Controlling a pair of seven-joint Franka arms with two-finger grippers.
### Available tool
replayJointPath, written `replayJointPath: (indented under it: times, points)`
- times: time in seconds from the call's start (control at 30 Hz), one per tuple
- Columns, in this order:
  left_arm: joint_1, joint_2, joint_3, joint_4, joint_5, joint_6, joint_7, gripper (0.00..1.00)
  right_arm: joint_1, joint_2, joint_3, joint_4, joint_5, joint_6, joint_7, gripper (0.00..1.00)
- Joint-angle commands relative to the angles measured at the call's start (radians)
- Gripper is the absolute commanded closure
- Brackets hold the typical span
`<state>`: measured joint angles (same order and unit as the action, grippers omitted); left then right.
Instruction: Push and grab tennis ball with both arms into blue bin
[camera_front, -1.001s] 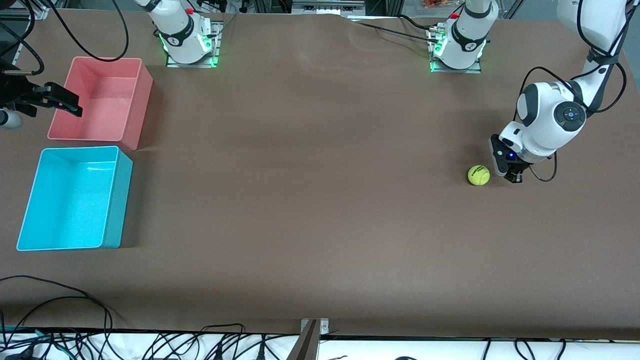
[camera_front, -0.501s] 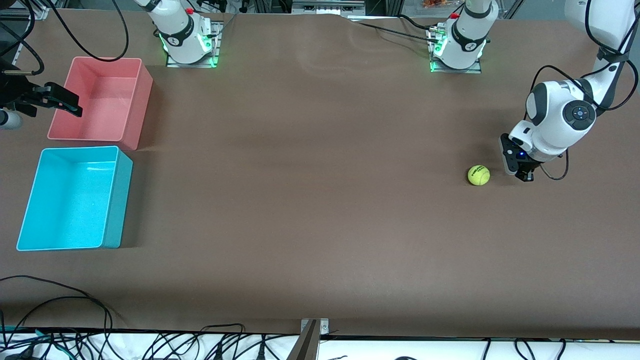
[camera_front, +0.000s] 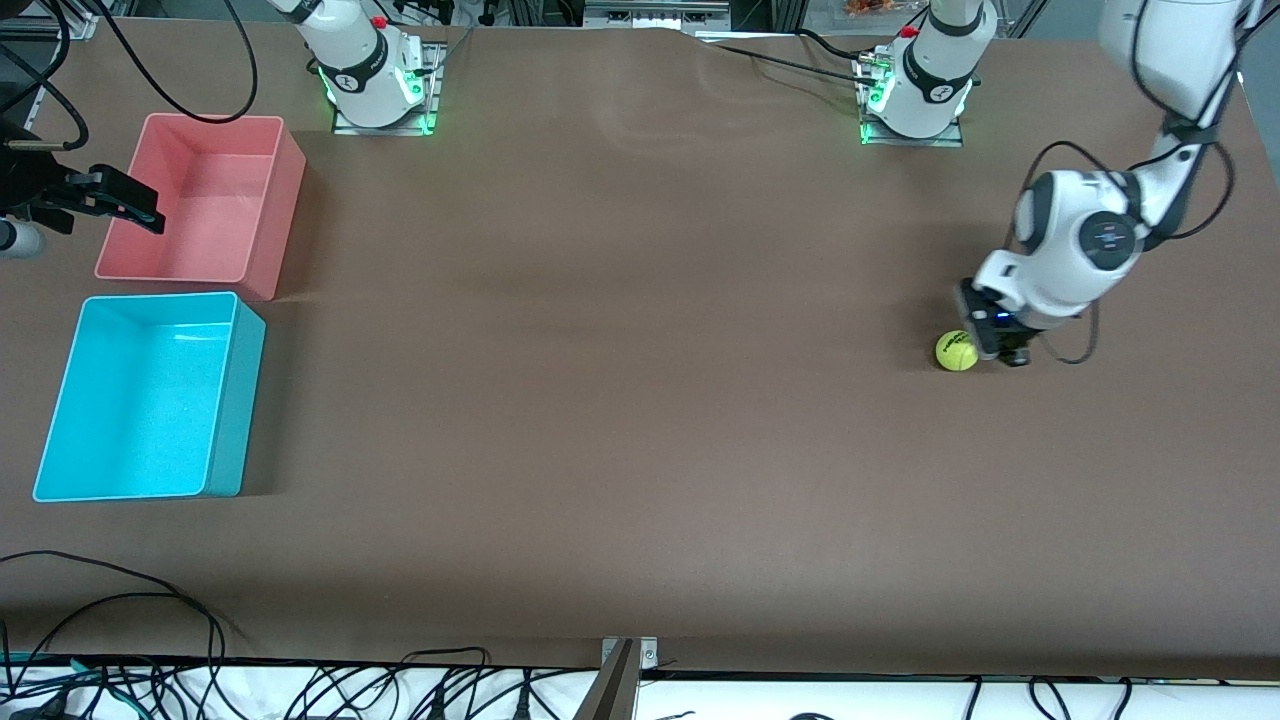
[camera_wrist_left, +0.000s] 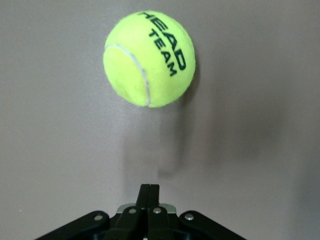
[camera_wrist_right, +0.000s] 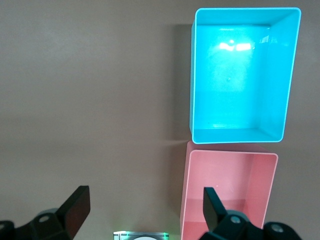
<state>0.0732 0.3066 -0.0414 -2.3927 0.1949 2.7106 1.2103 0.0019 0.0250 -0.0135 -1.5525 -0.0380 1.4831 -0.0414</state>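
The tennis ball (camera_front: 957, 351) lies on the brown table near the left arm's end; in the left wrist view (camera_wrist_left: 149, 59) it shows "HEAD TEAM" lettering. My left gripper (camera_front: 1006, 350) is shut and empty, low at the table, right beside the ball on the side toward the left arm's end; the left wrist view shows its tips (camera_wrist_left: 149, 187) a short gap from the ball. The blue bin (camera_front: 228, 400) stands empty at the right arm's end and also shows in the right wrist view (camera_wrist_right: 240, 135). My right gripper (camera_front: 140, 208) (camera_wrist_right: 145, 200) is open and empty, waiting in the air beside the pink bin.
A pink bin (camera_front: 288, 200) stands empty next to the blue bin, farther from the front camera; it also shows in the right wrist view (camera_wrist_right: 184, 200). Both arm bases (camera_front: 375, 90) stand along the table's back edge. Cables hang at the front edge.
My left gripper first drew back from the ball toward the left arm's end, then came in to stand right beside it. The ball has not moved. The right arm is still.
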Motion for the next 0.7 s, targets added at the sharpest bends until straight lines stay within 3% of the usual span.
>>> replayJointPath:
  times: [0.0,0.2,0.3,0.67]
  points:
    - [-0.05,0.022,-0.055,0.021,0.031,0.006,-0.193,1.0,-0.008,0.001,0.009,0.022,-0.006,-0.021,0.005,0.0]
    - [-0.078,0.019,-0.192,0.059,0.037,-0.038,-0.521,1.0,-0.008,0.001,0.009,0.022,-0.008,-0.02,0.005,0.0]
    - [-0.076,0.011,-0.193,0.084,0.043,-0.092,-0.519,1.0,-0.008,0.001,0.009,0.022,-0.008,-0.021,0.005,0.0]
    - [-0.058,-0.004,-0.19,0.086,0.066,-0.098,-0.462,1.0,-0.008,0.001,0.009,0.022,-0.008,-0.021,0.005,0.0]
